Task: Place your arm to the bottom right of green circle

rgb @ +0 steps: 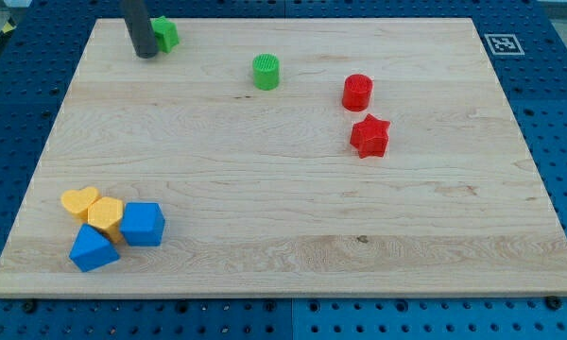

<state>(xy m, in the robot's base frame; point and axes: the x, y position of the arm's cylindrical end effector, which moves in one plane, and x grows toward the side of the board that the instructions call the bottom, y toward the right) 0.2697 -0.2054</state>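
Observation:
The green circle is a short green cylinder standing near the view's top, left of centre. My tip is far to its left, near the view's top left, touching the left side of a second green block whose shape is partly hidden by the rod. The rod comes down from the view's top edge.
A red cylinder and a red star stand right of the green circle. At the bottom left, a yellow heart, a yellow block, a blue cube and a blue triangular block cluster together. The wooden board lies on a blue pegboard.

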